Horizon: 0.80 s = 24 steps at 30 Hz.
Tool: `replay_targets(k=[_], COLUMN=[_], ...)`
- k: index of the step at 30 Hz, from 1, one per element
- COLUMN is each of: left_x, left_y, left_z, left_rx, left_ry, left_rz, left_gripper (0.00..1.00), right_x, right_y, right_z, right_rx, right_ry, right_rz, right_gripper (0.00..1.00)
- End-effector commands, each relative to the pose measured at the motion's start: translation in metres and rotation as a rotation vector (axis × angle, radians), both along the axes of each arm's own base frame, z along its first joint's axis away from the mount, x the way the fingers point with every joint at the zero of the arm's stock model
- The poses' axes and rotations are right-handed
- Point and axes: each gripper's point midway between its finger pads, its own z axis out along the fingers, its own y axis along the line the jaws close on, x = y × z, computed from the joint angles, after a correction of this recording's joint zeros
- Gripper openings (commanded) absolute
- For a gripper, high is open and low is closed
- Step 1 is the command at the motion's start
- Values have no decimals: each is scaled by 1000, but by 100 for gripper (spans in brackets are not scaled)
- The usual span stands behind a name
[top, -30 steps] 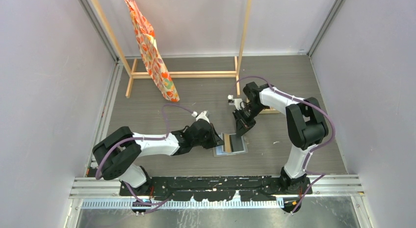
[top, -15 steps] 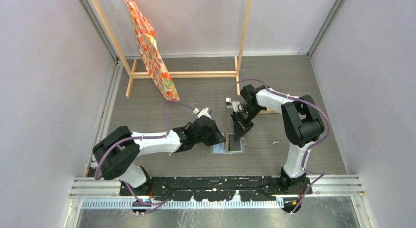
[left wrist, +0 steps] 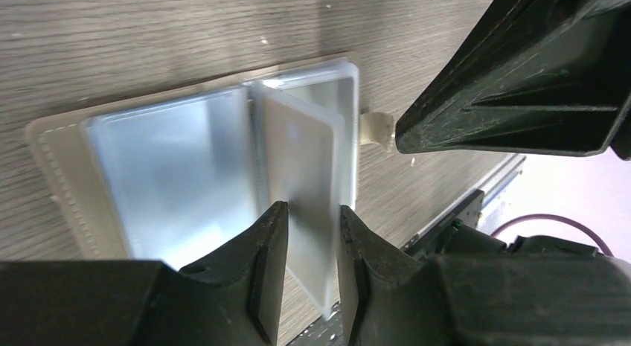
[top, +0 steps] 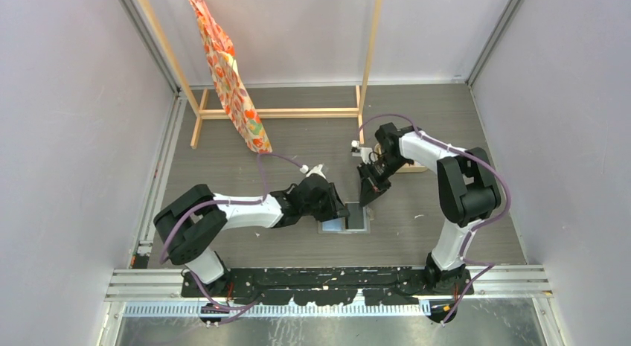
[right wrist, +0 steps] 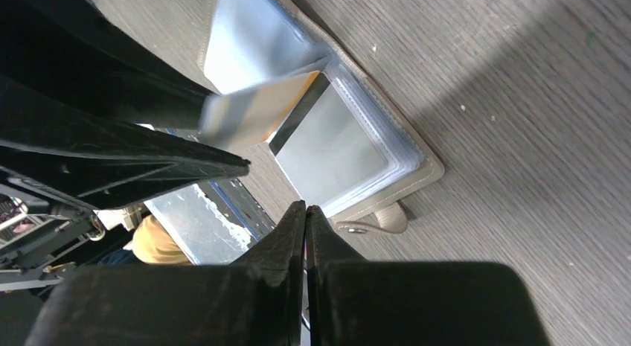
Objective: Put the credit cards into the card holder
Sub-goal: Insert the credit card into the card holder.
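No legible text — no labels, no numbers.

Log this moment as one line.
left gripper: opening at clear plastic sleeve | right gripper: shut | grey wallet-like card holder: open on grey wood-grain table | tan-gold striped credit card: at lifted sleeve

Card holder (left wrist: 171,167) silvery-blue inside (pale beige rim); credit card (right wrist: 260,108) gold, dark-striped.

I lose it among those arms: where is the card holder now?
In the top view the card holder lies open on the table near the middle, the left end effector at its left side, the right end effector at its far edge.
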Motion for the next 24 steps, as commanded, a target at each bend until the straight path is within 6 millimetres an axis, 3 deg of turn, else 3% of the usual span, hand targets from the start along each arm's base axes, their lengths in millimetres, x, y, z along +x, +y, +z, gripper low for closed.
replay_targets(k=[1, 6, 13, 20, 24], left_x=[4, 0, -1, 3, 6], left_y=[-30, -38, -45, -43, -35], left_z=[35, 42, 35, 55, 42], left_rx=[-145, -181, -208, -206, -129], left_ry=[-41, -39, -38, -185, -190], left_rz=[-68, -96, -125, -204, -213], left_gripper=[32, 40, 45, 47, 46], right_x=[12, 17, 26, 37, 40], right_y=[-1, -7, -21, -43, -51], right_z=[32, 39, 48, 77, 94], right_rx=[73, 81, 94, 147, 194], right_ry=[-78, -104, -135, -258, -316], right_rz=[-25, -48, -99, -159, -181], right_gripper=[7, 7, 7, 10, 11])
